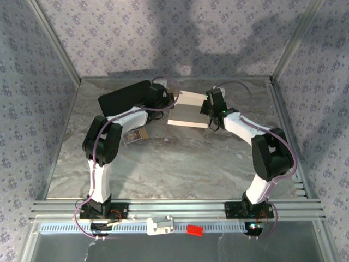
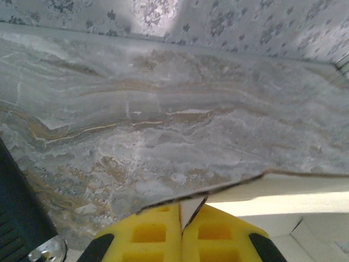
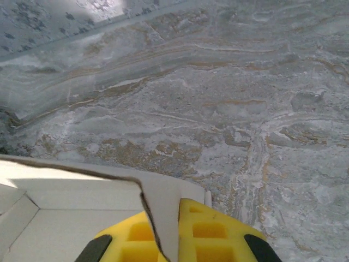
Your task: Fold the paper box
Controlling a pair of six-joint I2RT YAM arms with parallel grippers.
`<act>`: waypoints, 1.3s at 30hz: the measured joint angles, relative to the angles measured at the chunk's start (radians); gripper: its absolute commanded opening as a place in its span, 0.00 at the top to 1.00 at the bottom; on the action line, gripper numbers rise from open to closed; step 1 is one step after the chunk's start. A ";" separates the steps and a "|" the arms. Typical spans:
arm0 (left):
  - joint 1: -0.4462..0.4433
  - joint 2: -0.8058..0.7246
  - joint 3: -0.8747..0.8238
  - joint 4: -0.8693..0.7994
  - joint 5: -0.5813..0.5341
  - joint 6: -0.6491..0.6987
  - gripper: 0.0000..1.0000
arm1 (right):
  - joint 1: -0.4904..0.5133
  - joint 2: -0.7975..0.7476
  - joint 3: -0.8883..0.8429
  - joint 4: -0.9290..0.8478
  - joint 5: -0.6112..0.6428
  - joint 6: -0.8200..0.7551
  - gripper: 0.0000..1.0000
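Right now my left gripper (image 2: 182, 221) is clamped on the paper box (image 1: 188, 111). In the left wrist view a thin white cardboard tab is pinched between the yellow pads (image 2: 150, 234), and a raised, brown-edged flap runs off to the right from that pinch. My right gripper (image 3: 166, 232) is likewise closed on the box, squeezing a white flap with a dark cut edge upright between its own yellow pads (image 3: 210, 229). To the left of that grip I can see the inside of the box, pale panels meeting at creases.

From the overhead camera the two grippers sit at opposite ends of the box, the left one at its left end and the right one at its right end, with both arms reaching in toward it. The box is only partly formed and sits over the grey marbled tabletop (image 1: 180, 164), which spreads out on its near side. I cannot tell whether the box rests flat.

Just left of the box, behind my left wrist, the black case (image 1: 124, 97) lies at an angle. Its right end is close to the box, but I cannot tell whether they touch. On the near left of the box a small printed card (image 1: 135, 135) lies flat beside the left forearm. Beyond the box stands the flower-patterned back wall (image 1: 180, 33). Well to the near side of the box, between the two arm bases, a white plug-like part (image 1: 160, 225) and a small red piece (image 1: 194, 230) rest on the metal rail (image 1: 180, 210).
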 measured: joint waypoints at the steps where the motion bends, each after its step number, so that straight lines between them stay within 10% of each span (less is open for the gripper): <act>1: 0.000 0.000 -0.026 0.055 0.002 -0.010 1.00 | 0.000 -0.008 -0.022 0.035 0.000 -0.006 1.00; 39: -0.059 -0.032 -0.140 0.201 -0.136 -0.381 1.00 | 0.024 -0.006 -0.059 0.105 0.082 0.045 1.00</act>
